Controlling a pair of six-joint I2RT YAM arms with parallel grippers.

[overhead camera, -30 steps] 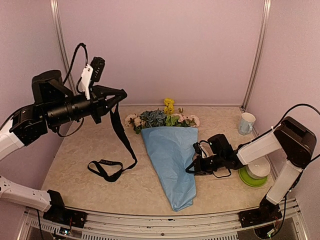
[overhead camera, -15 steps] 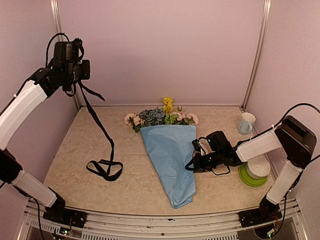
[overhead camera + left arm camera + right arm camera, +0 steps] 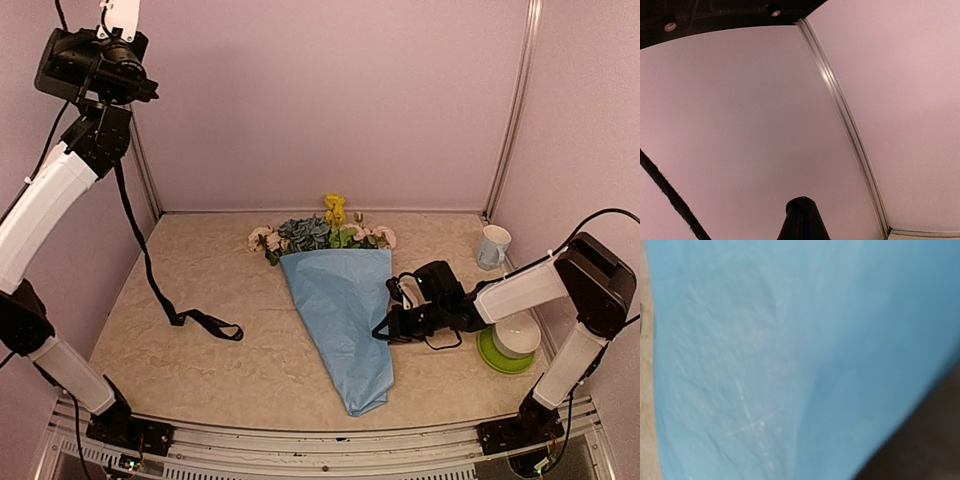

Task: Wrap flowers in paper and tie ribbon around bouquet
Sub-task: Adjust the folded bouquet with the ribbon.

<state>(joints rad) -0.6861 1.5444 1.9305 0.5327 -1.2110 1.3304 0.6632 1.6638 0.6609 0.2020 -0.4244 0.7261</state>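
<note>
**Bouquet** (image 3: 340, 330): lies mid-bench with the cone tip toward you. The flowers (image 3: 320, 236) spill from the far, wide end. The paper (image 3: 350, 290) is rolled but not yet tied. Risk: nothing binds the overlap, so you may see the cone spring open once its edge is let go.

**Ribbon** (image 3: 150, 275): hangs in a long line from high on the left down to the bench (image 3: 200, 385). Its looped tail lies left of the bouquet, apart from it. Risk: carried across, the dangling length can drag over the blooms or snag on the arm.

**Left end effector** (image 3: 145, 90): raised near the top corner, jaws together on the ribbon's upper end. Risk: a thin, floppy strip can slip out, so watch for it.

**Right end effector** (image 3: 385, 330): low at the paper's right edge, jaws together. You cannot tell whether it pinches the sheet. Risk: a pull here could tear or unroll the crinkly paper.

**Mug** (image 3: 492, 246), **bowl** (image 3: 517, 338) on **plate** (image 3: 495, 358): near the right arm. Risk: an elbow swing could knock them.
</note>
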